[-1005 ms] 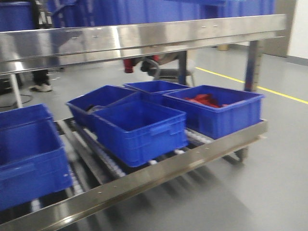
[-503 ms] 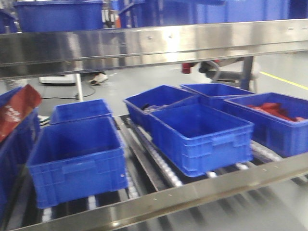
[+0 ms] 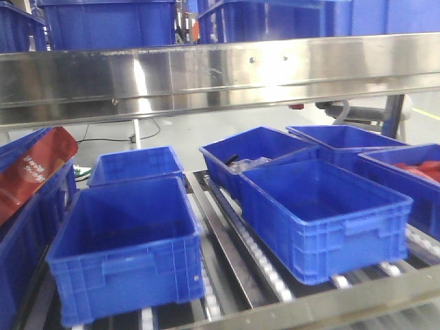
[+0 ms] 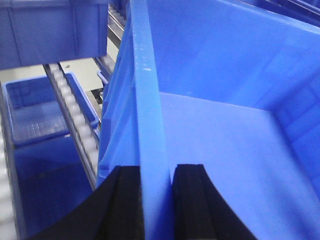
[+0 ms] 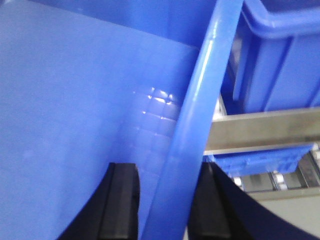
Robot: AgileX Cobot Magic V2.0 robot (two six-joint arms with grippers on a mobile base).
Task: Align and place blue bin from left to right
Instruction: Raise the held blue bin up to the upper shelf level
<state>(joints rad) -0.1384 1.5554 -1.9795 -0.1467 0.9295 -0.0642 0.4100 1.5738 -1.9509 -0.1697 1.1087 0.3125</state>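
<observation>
1. Two tiers of a steel rack (image 3: 220, 72) are filling the front view. A shiny beam is running across the top with upper bins (image 3: 110, 24) standing above it, and roller lanes (image 3: 265, 265) are sloping toward the camera below.
2. The blue bin (image 4: 215, 130), lighter than the others, is taking up most of both wrist views and is being held up by its rim between the two tools. In the left wrist view, rollers and darker bins are lying below it. In the right wrist view, a steel rail (image 5: 260, 130) is passing just beside its rim.
3. Several darker bins are sitting on the lower lanes. The front-left bin (image 3: 124, 254) and the front-middle bin (image 3: 323, 220) are lying empty, apart, with a bare lane between them, and more are lining up behind them.
4. A red bag (image 3: 34, 172) is leaning tilted in the far-left bin. Red items (image 3: 419, 168) are lying in the bin at the right edge. Something in clear wrapping (image 3: 247, 165) is resting in the bin behind the front-middle one.
5. The left tool (image 4: 156, 170) is pinching the blue bin's wall, with one black finger pressing on each face just under the rim.
6. The right tool (image 5: 165, 170) is gripping the blue bin's rim the same way, with one finger inside and one outside.
</observation>
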